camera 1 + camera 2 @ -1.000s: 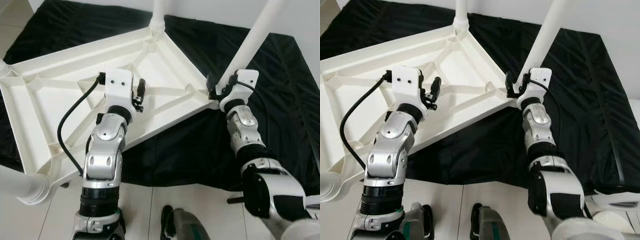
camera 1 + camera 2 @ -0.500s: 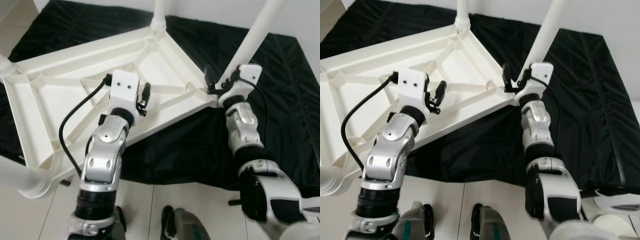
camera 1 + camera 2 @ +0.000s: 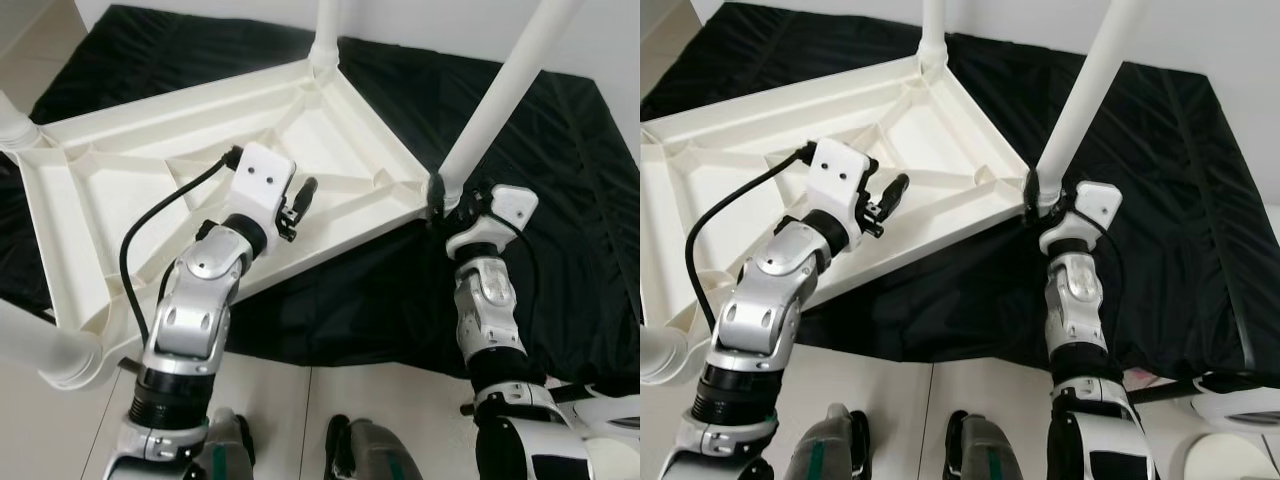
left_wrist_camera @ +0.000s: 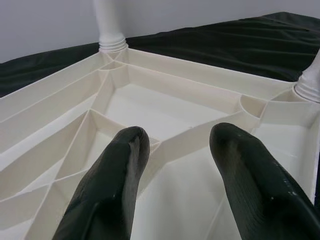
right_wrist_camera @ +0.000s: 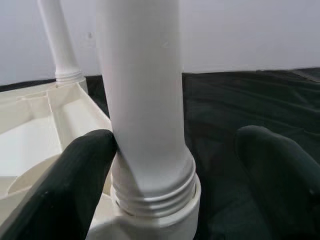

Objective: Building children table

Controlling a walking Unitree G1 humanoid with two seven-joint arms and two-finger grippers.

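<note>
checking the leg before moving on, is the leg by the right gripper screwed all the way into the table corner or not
Not fully, it seems: in the right wrist view the leg stands in its corner socket with thread ridges showing above the rim. The right gripper is open around it.

Black cloth (image 3: 560, 250) spread on a table, pale tiled floor (image 3: 70, 430), white wall (image 3: 1220, 30)

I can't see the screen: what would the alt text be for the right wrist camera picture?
A white table leg stands screwed into a corner socket of the upturned white tabletop, between the right gripper's two black fingers; one finger touches the leg, the other stands apart over black cloth. A second leg rises behind, before a pale wall.
</note>
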